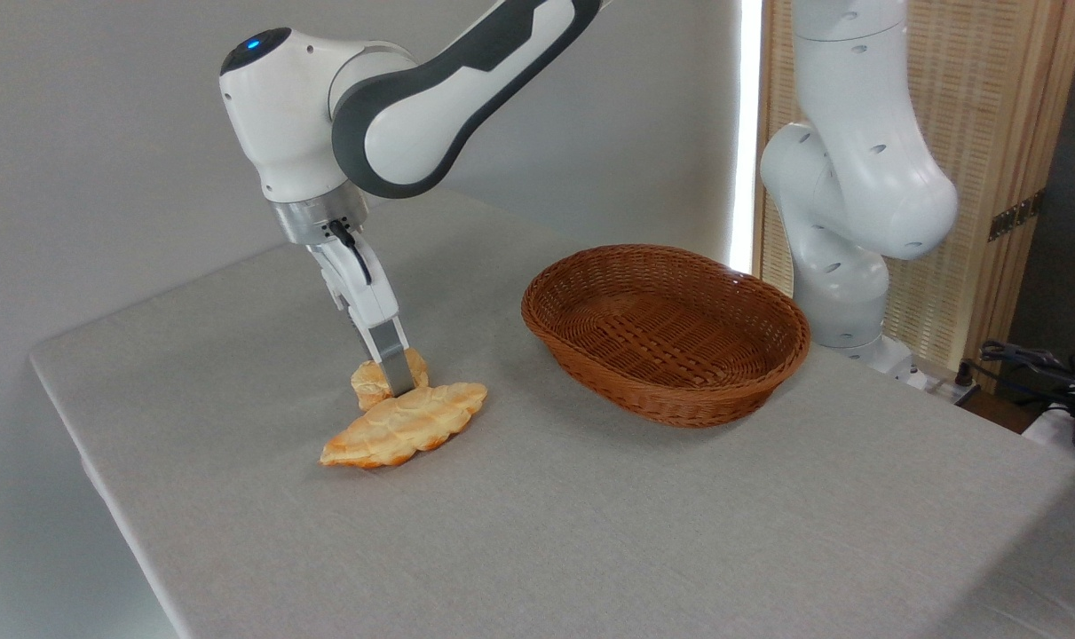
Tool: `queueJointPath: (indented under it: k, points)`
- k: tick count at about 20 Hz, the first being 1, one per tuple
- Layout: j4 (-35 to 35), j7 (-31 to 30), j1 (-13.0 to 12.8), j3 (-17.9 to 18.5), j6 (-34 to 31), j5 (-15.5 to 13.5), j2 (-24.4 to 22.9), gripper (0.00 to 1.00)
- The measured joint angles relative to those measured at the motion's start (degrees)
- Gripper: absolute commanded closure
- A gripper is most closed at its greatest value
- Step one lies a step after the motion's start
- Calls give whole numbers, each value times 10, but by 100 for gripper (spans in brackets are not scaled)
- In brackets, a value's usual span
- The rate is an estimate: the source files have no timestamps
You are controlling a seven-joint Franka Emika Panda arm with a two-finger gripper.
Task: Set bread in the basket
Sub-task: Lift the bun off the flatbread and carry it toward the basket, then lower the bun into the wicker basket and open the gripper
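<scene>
While the fingers (393, 377) close on one bread (370, 382), one pastry (404, 424) and one basket (666, 330) sit apart

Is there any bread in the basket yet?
No: the basket holds nothing, while the bread sits on the table at the gripper, beside the flat pastry.
</scene>
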Motion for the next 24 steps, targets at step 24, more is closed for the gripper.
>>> queueJointPath:
  k: [24]
  points:
    - [-61,-47,5,23,-221,0,-223,40]
